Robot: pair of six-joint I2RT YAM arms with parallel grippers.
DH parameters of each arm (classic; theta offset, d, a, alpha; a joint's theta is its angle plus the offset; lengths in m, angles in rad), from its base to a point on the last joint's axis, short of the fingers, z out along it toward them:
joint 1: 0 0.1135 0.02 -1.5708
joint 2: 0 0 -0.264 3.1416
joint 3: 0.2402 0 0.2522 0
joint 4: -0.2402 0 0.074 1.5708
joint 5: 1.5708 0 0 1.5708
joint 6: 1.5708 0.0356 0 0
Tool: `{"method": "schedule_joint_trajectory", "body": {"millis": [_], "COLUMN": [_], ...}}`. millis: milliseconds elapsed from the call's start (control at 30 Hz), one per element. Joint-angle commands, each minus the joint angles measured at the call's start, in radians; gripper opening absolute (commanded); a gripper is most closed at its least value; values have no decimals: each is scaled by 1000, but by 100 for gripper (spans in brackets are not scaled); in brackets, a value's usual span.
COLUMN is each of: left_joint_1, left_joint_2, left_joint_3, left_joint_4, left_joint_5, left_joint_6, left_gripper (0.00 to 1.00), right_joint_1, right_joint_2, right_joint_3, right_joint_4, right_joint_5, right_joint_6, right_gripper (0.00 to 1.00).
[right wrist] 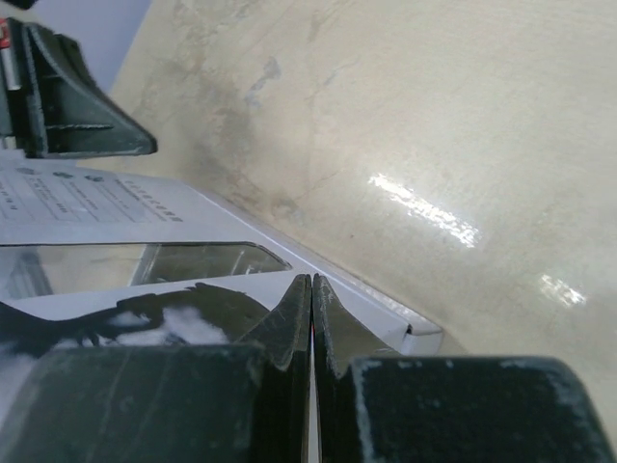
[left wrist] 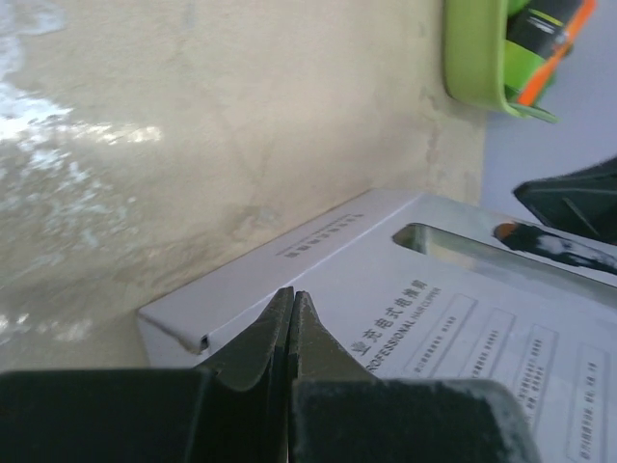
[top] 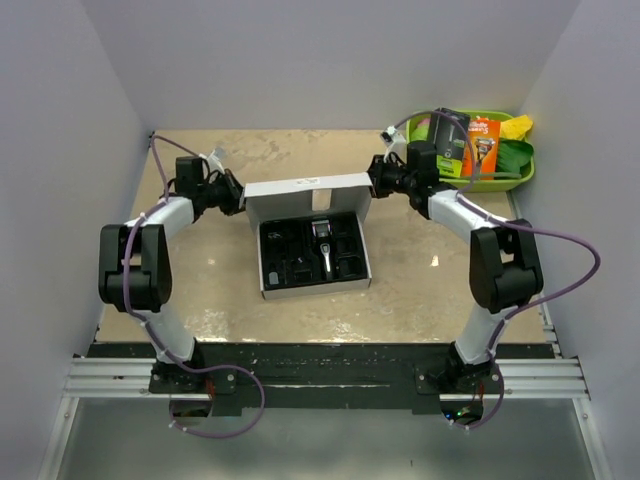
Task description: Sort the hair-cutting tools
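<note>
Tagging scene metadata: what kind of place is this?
Probably a lab robot test cell: plain white walls enclosing a tabletop, an aluminium mounting rail, a staged white box.

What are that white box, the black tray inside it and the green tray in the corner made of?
White box: thin card, judging by its folded edges, with a glossy printed face. Its black insert: likely moulded plastic, given the shaped pockets. Green tray: probably plastic, from its bright even colour and smooth rounded rim.
</note>
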Motion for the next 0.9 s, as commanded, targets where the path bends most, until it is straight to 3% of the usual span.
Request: {"method": "schedule_joint_trajectory", "body": {"millis": [0,233,867], "left_joint_1": [-1,-2,-44], "left_joint_2": [-102,-156,-266], "left_joint_3": [5,-21,-151], "left_joint_4": [-195,-240,-241], "left_joint_5": [-190,-218,-189], "left_joint_6": [107,134,156], "left_gripper": [0,0,0], "right_joint_1": [13,31,120], "right_joint_2": [-81,-134,-200], "right_joint_3": [5,-2,-42], "right_joint_4": [-138,-267,-320], "right_joint_5": [253,429,481], "right_joint_6": [-81,-121,-128], "right_gripper": [0,0,0]}}
